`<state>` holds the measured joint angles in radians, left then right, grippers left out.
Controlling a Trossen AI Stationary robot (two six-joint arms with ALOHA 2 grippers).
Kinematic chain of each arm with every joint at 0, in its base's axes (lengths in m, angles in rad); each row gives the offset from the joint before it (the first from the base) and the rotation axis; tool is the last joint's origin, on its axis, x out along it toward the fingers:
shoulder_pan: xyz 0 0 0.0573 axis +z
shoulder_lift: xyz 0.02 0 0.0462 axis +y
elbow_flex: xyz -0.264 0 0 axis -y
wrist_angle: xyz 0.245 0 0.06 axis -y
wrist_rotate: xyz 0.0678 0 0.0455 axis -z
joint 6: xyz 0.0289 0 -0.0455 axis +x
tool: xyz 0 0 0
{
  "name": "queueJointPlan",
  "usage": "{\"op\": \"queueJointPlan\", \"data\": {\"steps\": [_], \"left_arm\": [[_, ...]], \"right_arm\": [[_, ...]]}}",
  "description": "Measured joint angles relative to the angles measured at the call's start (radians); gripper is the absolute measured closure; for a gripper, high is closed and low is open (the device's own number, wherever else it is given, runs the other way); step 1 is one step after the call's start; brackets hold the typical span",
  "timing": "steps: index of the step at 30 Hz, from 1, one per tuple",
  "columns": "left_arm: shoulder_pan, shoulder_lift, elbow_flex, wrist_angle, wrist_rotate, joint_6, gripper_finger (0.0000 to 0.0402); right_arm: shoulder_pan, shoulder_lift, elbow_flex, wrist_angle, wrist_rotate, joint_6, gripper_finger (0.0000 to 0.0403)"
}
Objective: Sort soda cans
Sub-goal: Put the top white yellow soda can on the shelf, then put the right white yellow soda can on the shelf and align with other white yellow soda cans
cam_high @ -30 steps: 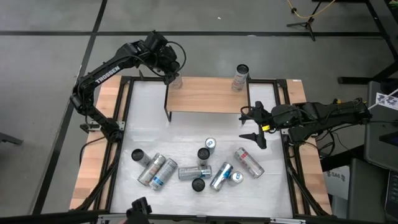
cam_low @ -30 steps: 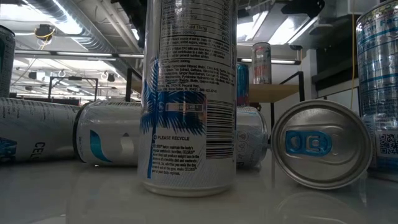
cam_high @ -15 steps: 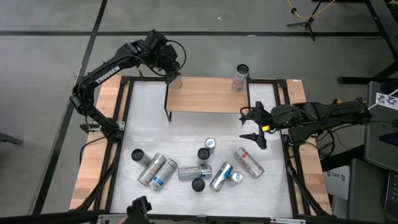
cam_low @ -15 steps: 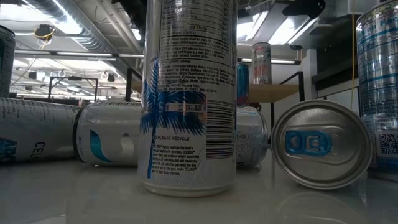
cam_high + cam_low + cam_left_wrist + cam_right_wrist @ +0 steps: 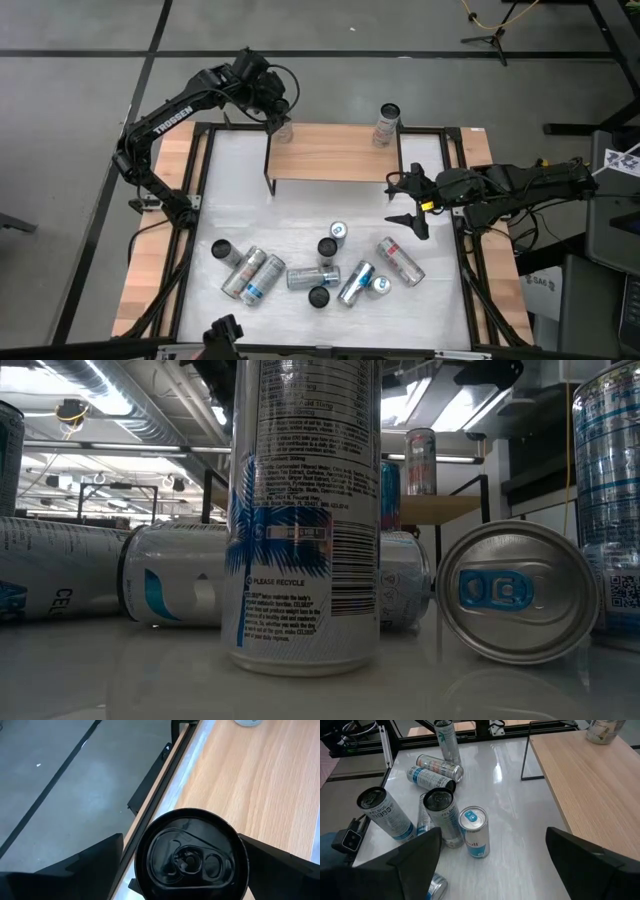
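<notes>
Now the pile of soda cans [image 5: 318,270] sits on the near half of the white surface [image 5: 300,215], nearer the right arm than the left.

Largest first: the wooden shelf [image 5: 333,153] spans the far edge, with one can [image 5: 386,124] upright at its far right and a dark-topped can [image 5: 191,855] upright at its far left corner. The left end effector [image 5: 279,122] hangs straight over that dark-topped can, fingers spread wide on either side and not touching it, so I judge it let go. The right end effector [image 5: 409,202] hovers with fingers apart, right of the shelf's near edge; the red-marked can [image 5: 400,261] lies on its side just nearward of it, long axis slanting near-right.
</notes>
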<state>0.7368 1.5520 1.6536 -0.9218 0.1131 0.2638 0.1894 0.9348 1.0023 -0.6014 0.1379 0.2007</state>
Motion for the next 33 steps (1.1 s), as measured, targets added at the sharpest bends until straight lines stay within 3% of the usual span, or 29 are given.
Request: {"op": "queueJointPlan", "data": {"steps": [16, 33], "left_arm": [[0.0, -0.034, 0.0, 0.122, 0.002, -0.079, 0.0036], [-0.024, -0.169, 0.0, 0.135, 0.009, -0.082, 0.0036]], "right_arm": [[0.0, 0.0, 0.0, 0.0, 0.0, 0.0, 0.0052], [0.0, 0.0, 0.0, 0.001, 0.0, 0.0, 0.0052]]}}
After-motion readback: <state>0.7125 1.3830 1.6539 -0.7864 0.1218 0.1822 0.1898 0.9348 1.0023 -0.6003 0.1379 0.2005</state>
